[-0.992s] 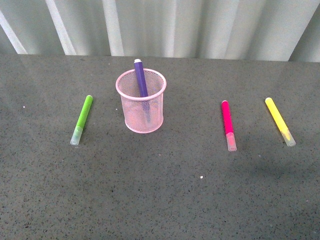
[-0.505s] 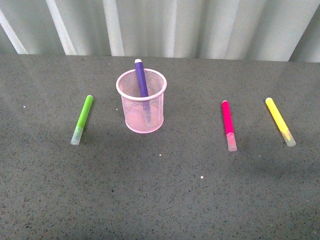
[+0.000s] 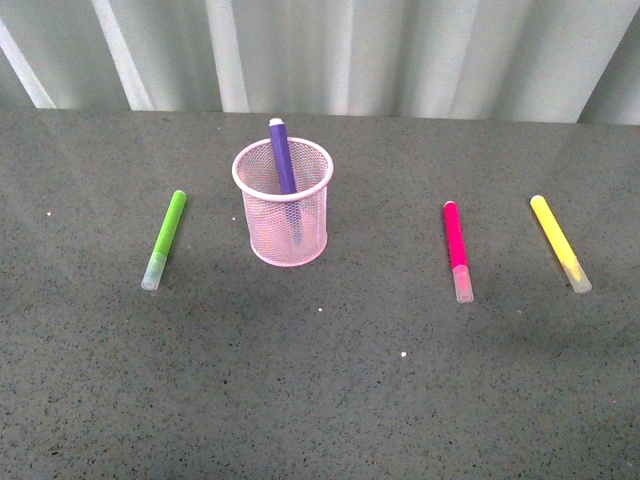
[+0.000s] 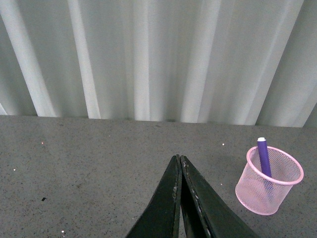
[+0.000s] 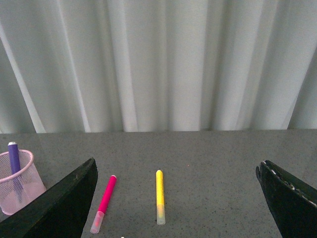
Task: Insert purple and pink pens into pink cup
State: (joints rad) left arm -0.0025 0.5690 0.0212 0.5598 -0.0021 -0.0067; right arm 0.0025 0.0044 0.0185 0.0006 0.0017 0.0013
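The pink cup (image 3: 282, 205) stands on the dark table left of centre. The purple pen (image 3: 282, 155) stands tilted inside it, its end above the rim. The pink pen (image 3: 456, 245) lies flat to the right, clear cap toward me. No gripper shows in the front view. In the left wrist view my left gripper (image 4: 179, 158) is shut and empty, with the cup (image 4: 270, 183) and purple pen (image 4: 264, 156) off to one side. In the right wrist view my right gripper (image 5: 176, 171) is wide open and empty, with the pink pen (image 5: 105, 201) and cup (image 5: 17, 181) ahead.
A lime-green marker (image 3: 165, 238) lies left of the cup. A yellow marker (image 3: 558, 240) lies right of the pink pen; it also shows in the right wrist view (image 5: 159, 193). A pale curtain (image 3: 320, 50) hangs along the table's far edge.
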